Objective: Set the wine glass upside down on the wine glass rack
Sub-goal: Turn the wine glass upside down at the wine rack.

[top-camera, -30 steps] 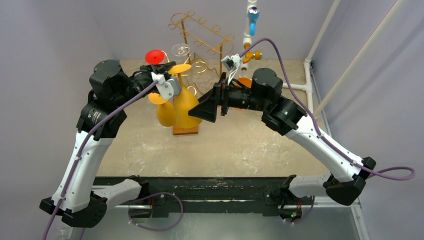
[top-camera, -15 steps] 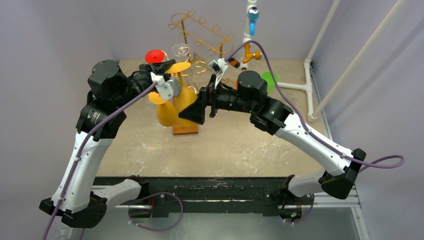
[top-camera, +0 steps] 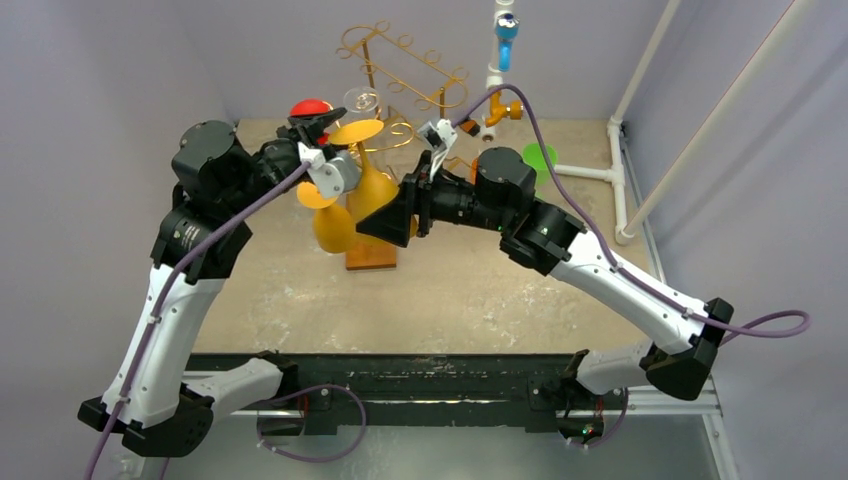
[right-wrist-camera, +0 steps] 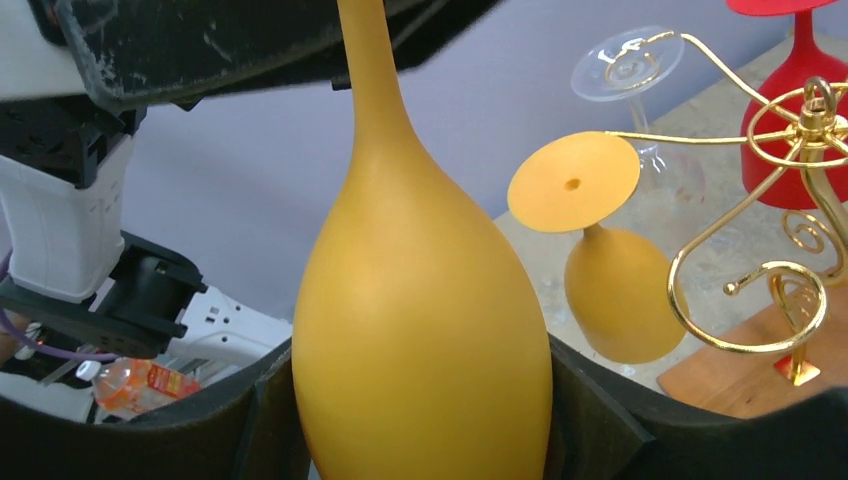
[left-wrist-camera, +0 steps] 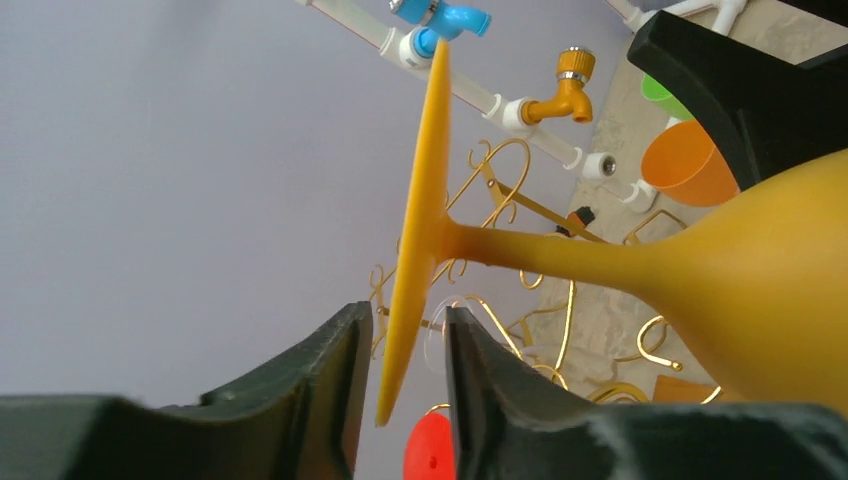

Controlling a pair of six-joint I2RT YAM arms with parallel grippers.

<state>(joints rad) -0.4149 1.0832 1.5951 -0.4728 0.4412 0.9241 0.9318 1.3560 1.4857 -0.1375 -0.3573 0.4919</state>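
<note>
Handover or regrasp step, in mid-air. The yellow wine glass (top-camera: 372, 200) is already inverted, foot up, just near-left of the gold wire rack (top-camera: 405, 70) and not on it yet. Left gripper (left-wrist-camera: 405, 320) has its jaws opening, with the foot's rim loose between them. Right gripper (right-wrist-camera: 420, 400) has both pads pressed on the bowl's sides. Likely next: the left gripper draws back, and the stem slides into a free rack arm so the foot sits on the wires. Tight room: second yellow glass (right-wrist-camera: 610, 290) just left, red glass (right-wrist-camera: 800, 130) and clear glass (right-wrist-camera: 625, 65) hanging far-left, scroll ends close. The rack's right arms look free.
</note>
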